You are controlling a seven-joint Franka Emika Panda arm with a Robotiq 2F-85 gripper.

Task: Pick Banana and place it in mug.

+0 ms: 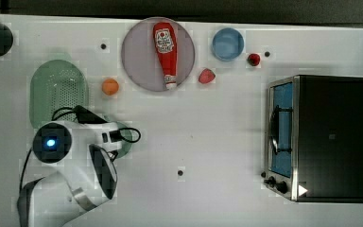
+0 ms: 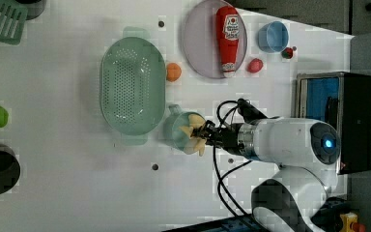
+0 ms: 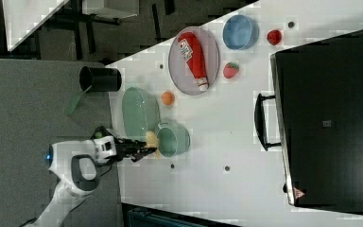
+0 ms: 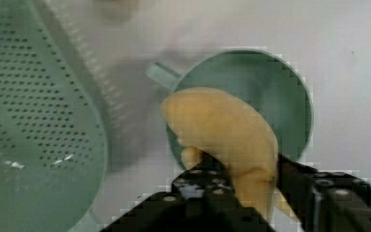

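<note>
the banana (image 4: 227, 140) sits between my gripper (image 4: 249, 186) fingers, which stand partly open around it, over the mug (image 4: 290, 101) rim, beside the colander (image 4: 34, 130) on the desk.

place: looked like a robot lab with a pretend kitchen
clues: white tabletop (image 1: 217, 142) with bolt holes, toy food, toaster oven (image 1: 319, 137), grey carpet floor (image 3: 28, 118)

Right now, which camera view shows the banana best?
The wrist view: the banana is large there, lying across the rim of the mug, between the fingers of the tool. The left view shows it smaller at the mug, the right view shows a pale sliver, and in the top view the arm covers it.
</note>
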